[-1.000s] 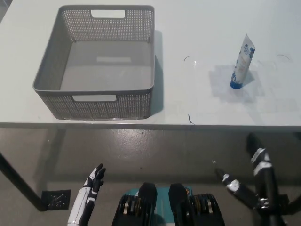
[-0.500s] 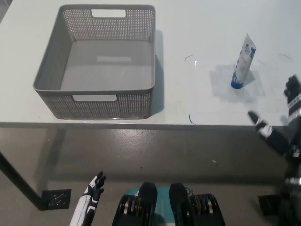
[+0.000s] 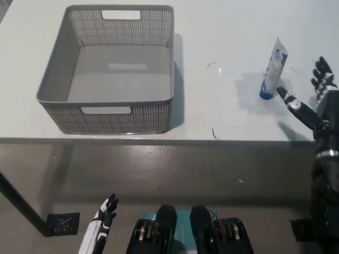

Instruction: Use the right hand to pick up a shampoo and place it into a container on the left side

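Note:
A white shampoo tube (image 3: 273, 69) with a blue cap stands cap-down on the white table (image 3: 222, 32), right of the middle. My black right hand (image 3: 312, 100) is raised over the table's right part, just right of the tube, fingers spread, open and holding nothing. One fingertip reaches close to the tube's base without touching it. The grey mesh basket (image 3: 58, 79) sits on the left part of the table with nothing in it. My white left hand (image 3: 100, 225) rests low at the lower left, below the table, open.
The table's front edge (image 3: 159, 141) runs across the middle of the picture, with grey floor below it. A dark table leg (image 3: 21, 209) crosses the lower left corner.
My right hand has risen from below the table edge to beside the shampoo tube, moving up and toward it. The tube, the basket and the left hand have stayed put.

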